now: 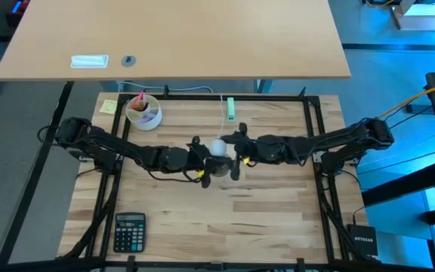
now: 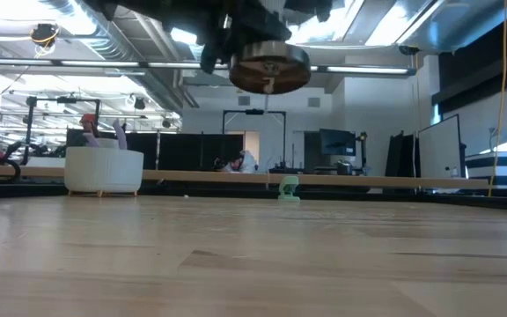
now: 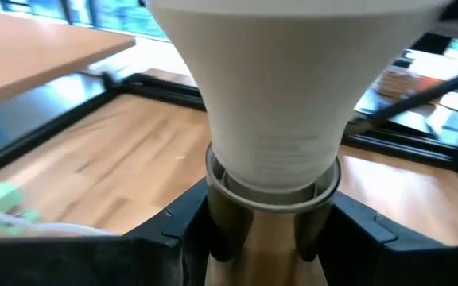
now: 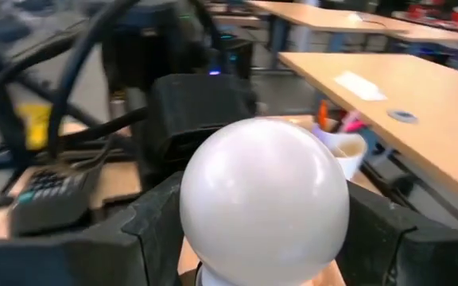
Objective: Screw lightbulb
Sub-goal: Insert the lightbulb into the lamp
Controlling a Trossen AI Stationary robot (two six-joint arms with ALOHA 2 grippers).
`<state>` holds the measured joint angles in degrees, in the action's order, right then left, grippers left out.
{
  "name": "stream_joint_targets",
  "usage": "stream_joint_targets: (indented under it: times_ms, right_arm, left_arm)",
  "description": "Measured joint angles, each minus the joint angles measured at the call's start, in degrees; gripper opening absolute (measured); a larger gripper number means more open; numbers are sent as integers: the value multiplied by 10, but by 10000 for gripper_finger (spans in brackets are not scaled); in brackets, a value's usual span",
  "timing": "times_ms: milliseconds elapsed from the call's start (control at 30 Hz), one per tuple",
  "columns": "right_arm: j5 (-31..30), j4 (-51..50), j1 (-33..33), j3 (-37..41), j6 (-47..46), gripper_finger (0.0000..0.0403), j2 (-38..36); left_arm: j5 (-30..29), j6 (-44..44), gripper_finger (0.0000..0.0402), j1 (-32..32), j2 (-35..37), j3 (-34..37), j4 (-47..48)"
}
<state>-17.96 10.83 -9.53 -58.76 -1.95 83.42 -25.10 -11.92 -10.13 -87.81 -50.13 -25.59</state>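
A smooth, frosted white lightbulb [image 4: 265,199] with a round head narrowing to its base hangs above the table's middle. The right gripper [image 4: 265,230] pinches its head between both fingers. The left gripper [image 3: 273,230] clamps the socket [image 3: 273,222] holding the bulb's base.

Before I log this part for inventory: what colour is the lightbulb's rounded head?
Plain frosted white. The lightbulb shows best in the right wrist view.

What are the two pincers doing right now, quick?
Left pincer: shut on the socket, held up off the table.
Right pincer: shut on the lightbulb.
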Motion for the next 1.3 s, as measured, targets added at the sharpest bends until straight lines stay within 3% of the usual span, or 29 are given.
stream_joint_targets:
  times_ms: [133, 233, 433, 633, 867, 967, 1067, 1300]
  right_arm:
    - [-45, 6, 0, 0, -61, 250, 19]
    - [-36, 7, 1, 1, -63, 257, 26]
    - [-16, 20, 1, 7, -53, 335, 24]
    - [3, -57, 1, -20, -42, 382, 4]
    - [38, -210, 1, -66, -33, 384, -48]
    - [51, -284, 1, -72, -22, 379, -81]
    - [93, -307, 2, -74, -5, 374, -110]
    - [220, -205, 6, -75, 54, 365, -96]
  left_arm:
    - [-20, -17, 164, 0, 0, 0, 11]
    - [-21, -11, 164, -2, -2, 0, 23]
    - [-24, 17, 164, -4, 3, -4, 24]
    - [-25, 19, 164, -6, 6, -4, 30]
    - [-17, 21, 164, -15, 14, -3, 43]
    - [36, 34, 164, -16, 20, -3, 45]
    - [132, 42, 164, -15, 22, -3, 30]
    - [336, 49, 164, -5, 3, -2, -45]
